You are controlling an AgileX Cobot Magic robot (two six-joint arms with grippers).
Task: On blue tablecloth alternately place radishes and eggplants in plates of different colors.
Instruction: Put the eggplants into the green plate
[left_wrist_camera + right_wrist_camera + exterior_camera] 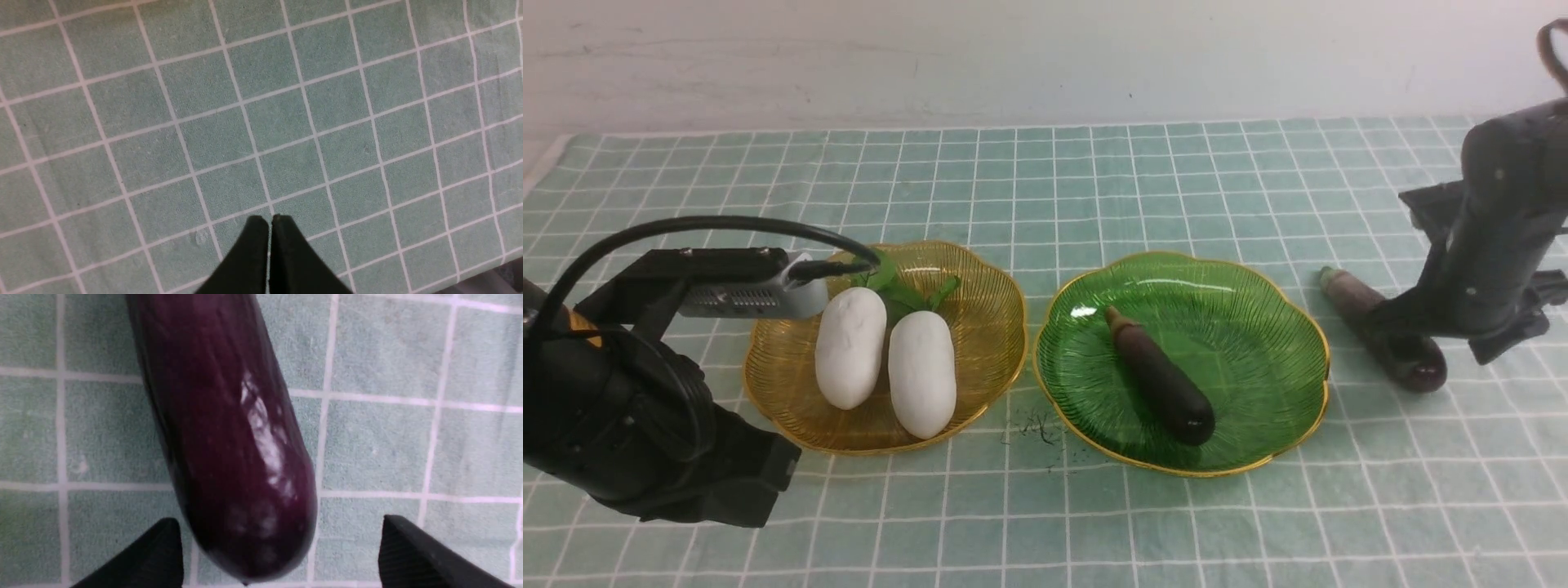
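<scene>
Two white radishes (851, 347) (922, 373) lie side by side in the amber plate (980, 343), leaves to the far side. One dark purple eggplant (1161, 378) lies in the green plate (1258, 351). A second eggplant (1372, 322) lies on the blue tablecloth (1094, 180) right of the green plate. My right gripper (278, 526) is open, its jaws to either side of this eggplant's (229, 437) rounded end, not touching it. My left gripper (269, 218) is shut and empty over bare cloth (261, 122), near-left of the amber plate.
A few dark specks (1037, 429) lie on the cloth between the two plates. The cloth's far edge meets a pale wall (1045, 57). The left arm's body (645, 408) stands close to the amber plate's near-left rim.
</scene>
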